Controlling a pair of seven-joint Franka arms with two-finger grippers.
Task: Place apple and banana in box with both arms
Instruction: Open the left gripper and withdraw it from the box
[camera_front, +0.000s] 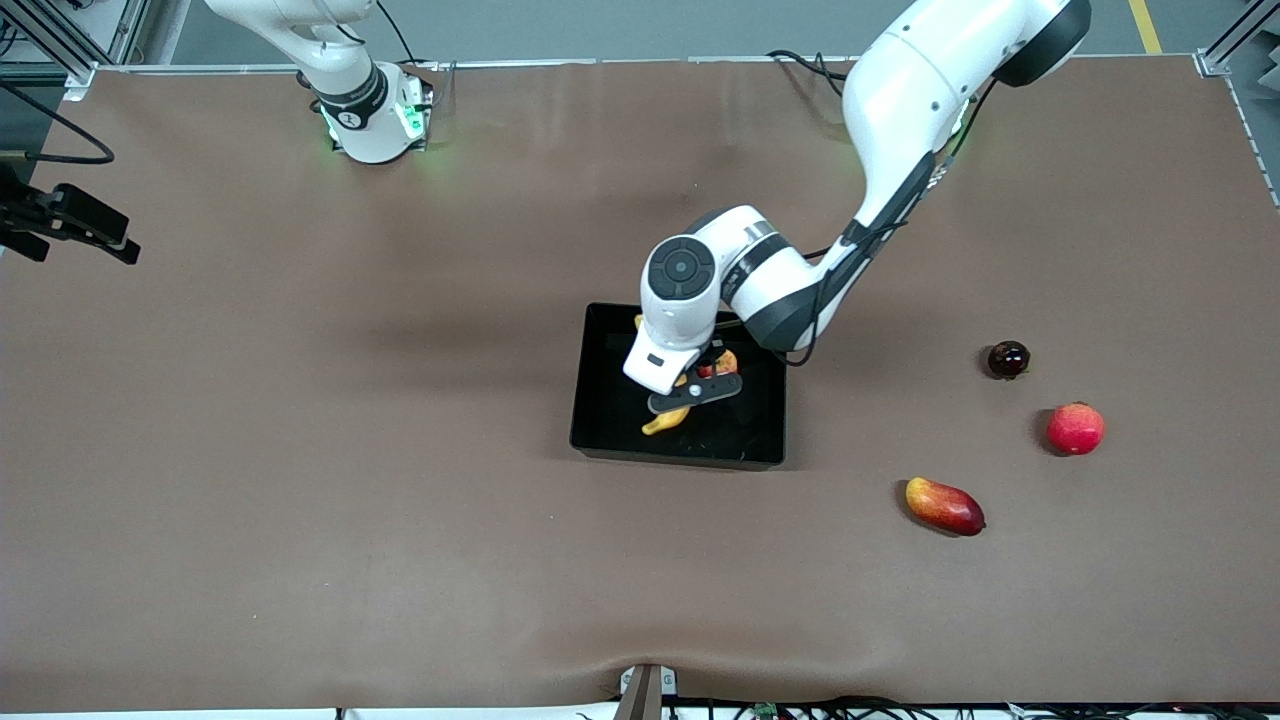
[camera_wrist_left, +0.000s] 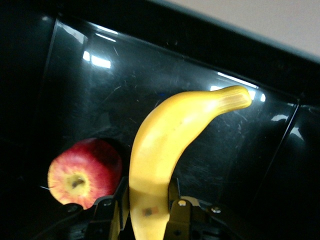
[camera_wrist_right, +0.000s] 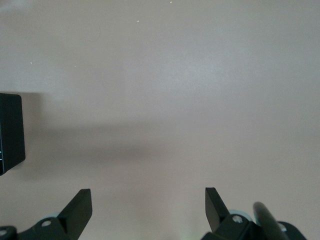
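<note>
A robotics lab, by the look of it; a brown-covered table (camera_front: 300, 450) framed with aluminium rails (camera_front: 70, 50); loose cables (camera_front: 60, 140); grey floor.

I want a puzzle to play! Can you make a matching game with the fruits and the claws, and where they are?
Things:
1. banana
2. apple
3. mango-like fruit
4. right claw

Places or states:
A. lying on the brown table, outside the box
B. open, over bare table
C. in the box, beside the banana
D. held in the left claw, over the box

Pairs: 1-D, 2-C, 3-A, 4-B
</note>
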